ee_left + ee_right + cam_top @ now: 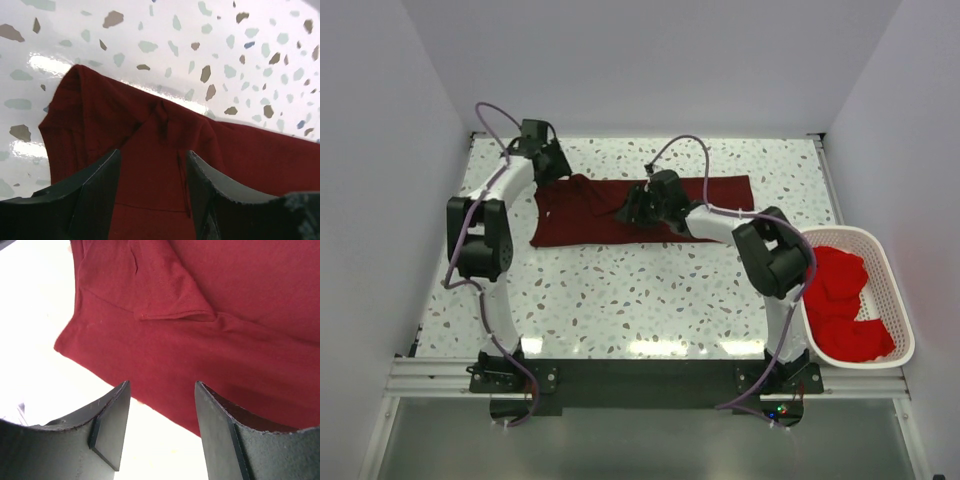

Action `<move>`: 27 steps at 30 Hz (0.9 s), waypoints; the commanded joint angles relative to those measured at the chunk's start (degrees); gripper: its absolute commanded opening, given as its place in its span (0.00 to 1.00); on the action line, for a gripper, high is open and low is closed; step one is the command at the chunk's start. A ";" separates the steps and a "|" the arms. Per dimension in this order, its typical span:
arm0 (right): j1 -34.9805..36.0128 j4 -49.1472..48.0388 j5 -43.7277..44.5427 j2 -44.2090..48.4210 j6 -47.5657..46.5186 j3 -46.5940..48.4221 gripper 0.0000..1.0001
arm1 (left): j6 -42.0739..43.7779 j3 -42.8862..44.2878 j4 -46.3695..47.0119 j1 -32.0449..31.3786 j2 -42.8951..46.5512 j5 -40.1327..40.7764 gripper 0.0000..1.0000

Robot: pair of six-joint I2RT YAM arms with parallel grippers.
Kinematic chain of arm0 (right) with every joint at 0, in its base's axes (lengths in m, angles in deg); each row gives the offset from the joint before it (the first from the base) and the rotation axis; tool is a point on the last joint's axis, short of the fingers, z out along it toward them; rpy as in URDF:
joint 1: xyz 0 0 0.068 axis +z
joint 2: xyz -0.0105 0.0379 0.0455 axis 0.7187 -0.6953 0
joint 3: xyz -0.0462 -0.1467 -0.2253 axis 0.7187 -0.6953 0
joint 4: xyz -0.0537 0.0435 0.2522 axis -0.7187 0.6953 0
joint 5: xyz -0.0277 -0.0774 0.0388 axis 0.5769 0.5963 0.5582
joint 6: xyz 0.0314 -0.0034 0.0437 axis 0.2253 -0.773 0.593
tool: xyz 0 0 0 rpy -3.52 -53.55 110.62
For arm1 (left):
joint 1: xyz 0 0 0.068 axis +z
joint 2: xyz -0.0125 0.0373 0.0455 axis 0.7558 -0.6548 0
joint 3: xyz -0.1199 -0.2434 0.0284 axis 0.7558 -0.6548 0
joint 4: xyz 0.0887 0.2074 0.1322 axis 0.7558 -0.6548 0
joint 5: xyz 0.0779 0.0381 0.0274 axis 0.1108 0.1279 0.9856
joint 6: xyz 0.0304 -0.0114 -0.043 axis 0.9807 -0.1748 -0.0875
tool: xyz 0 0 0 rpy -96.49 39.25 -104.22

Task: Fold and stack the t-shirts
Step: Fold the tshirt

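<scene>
**Left gripper (556, 165) and right gripper (630, 210), both parted, at dark maroon short-sleeved cloth t-shirt (720, 190)**

1. Left gripper. Located in the upper left of the top view, at the left end of the maroon t-shirt. In the left wrist view (154, 156) the jaws stood apart along the bottom edge of the frame. Maroon cloth showed in the gap and none of it was clamped. Whether the fingertips touched the cloth could not be told.

2. Right gripper. Located at the centre of the top view, over the middle of the maroon t-shirt. In the right wrist view (161, 387) the jaws stood apart and empty. They sat above the shirt's edge, where the cloth met the pale surface.

3. Dark maroon t-shirt. Lay spread as a wide band across the upper centre of the top view. It was rumpled around the right gripper and smoother toward the right end. A folded flap (170, 290) showed at the top centre of the right wrist view.

4. Bright red cloth t-shirts (840, 300). Lay heaped in a white plastic mesh basket (900, 320) at the right edge of the top view, well apart from the maroon t-shirt.

5. White speckled table (650, 290). Bore the maroon t-shirt.
</scene>
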 commanded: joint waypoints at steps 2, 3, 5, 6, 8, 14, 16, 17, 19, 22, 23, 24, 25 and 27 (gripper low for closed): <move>2.45 -10.26 6.47 -1.99 12.56 2.90 0.57 | -4.50 -1.85 5.85 4.06 1.36 -13.73 0.59; 2.80 -10.97 7.62 -2.34 14.05 2.72 0.57 | -5.55 -2.03 6.54 4.59 1.10 -16.53 0.58; 4.12 -11.68 11.92 -3.13 17.48 2.89 0.57 | -6.43 -3.08 7.69 4.86 0.48 -18.49 0.56; 4.56 -11.85 13.07 -3.48 18.45 3.42 0.57 | -6.87 -3.26 8.22 5.03 0.48 -19.02 0.56; 5.35 -11.86 15.79 -4.36 21.26 4.21 0.56 | -7.05 -3.26 8.31 5.21 0.57 -18.67 0.53; 7.11 -11.25 20.19 -9.10 26.36 8.51 0.51 | -6.44 -4.22 8.22 5.21 0.65 -18.41 0.49; 7.29 -10.98 21.07 -10.68 27.94 9.75 0.51 | -6.35 -4.58 8.13 5.29 0.04 -18.41 0.47; 7.46 -11.06 21.51 -11.13 28.39 9.92 0.51 | -6.26 -4.49 8.13 5.30 -0.05 -18.67 0.47; 7.73 -11.06 23.00 -11.83 29.27 10.28 0.50 | -6.35 -4.49 8.13 5.30 -0.75 -18.85 0.47; 7.82 -11.94 24.76 -12.89 29.88 10.02 0.50 | -6.44 -4.49 8.31 5.30 -1.45 -19.02 0.47; 7.90 -12.64 24.94 -13.15 30.15 9.93 0.50 | -6.44 -4.49 8.31 5.30 -1.63 -19.20 0.47; 7.90 -12.91 25.38 -13.42 30.50 9.84 0.50 | -6.44 -4.49 8.40 5.30 -1.72 -19.20 0.47; 7.90 -13.26 25.56 -13.59 30.76 9.75 0.50 | -6.44 -4.49 8.40 5.30 -2.07 -19.11 0.47; 7.82 -14.40 25.47 -13.86 31.46 9.40 0.49 | -6.44 -4.49 8.22 5.30 -2.25 -19.20 0.47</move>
